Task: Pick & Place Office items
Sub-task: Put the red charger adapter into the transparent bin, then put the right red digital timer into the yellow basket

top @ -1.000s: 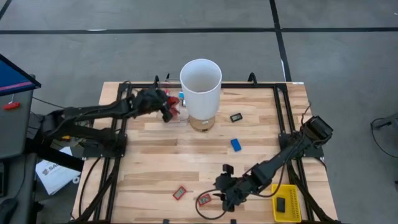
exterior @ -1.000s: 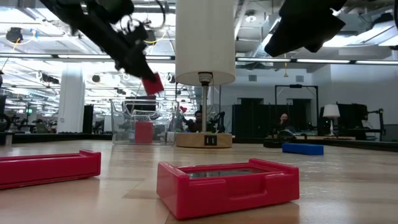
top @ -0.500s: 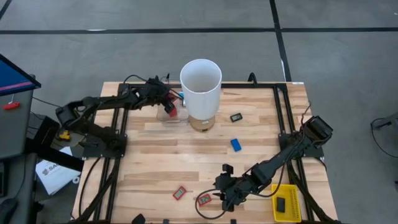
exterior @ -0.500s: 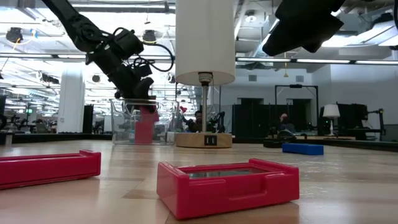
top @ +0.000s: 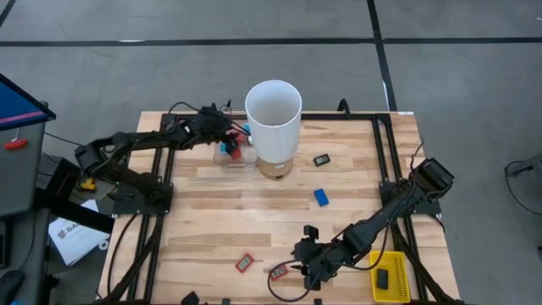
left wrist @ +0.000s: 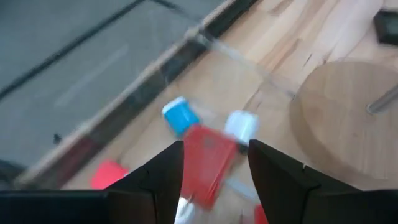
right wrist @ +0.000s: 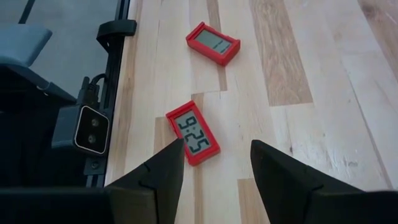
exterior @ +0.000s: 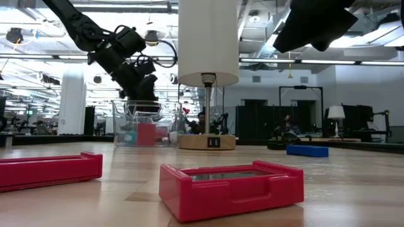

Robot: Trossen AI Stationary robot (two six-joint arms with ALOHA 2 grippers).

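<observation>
My left gripper (top: 227, 144) hangs open over a clear box (top: 240, 161) that stands at the table's far side, left of the tall white cylinder (top: 273, 114). A red piece (left wrist: 208, 163) shows blurred below and between its fingers, inside the box, beside blue and white pieces. My right gripper (top: 298, 264) stands open near the table's near edge, slanting down. A red clock piece reading 9:25 (right wrist: 193, 132) lies flat on the wood just ahead of its fingertips, untouched. A second red clock piece (right wrist: 213, 42) lies farther left.
A blue piece (top: 322, 196) and a black piece (top: 322, 159) lie on the wood right of centre. A yellow mesh basket (top: 400, 264) with a black piece in it sits at the near right corner. The cylinder stands on a round wooden base (exterior: 207, 141).
My left gripper has carried a red piece toward the far edge and down to the clear box, then let it go. The piece is no longer at the fingers. My right arm has kept still.
</observation>
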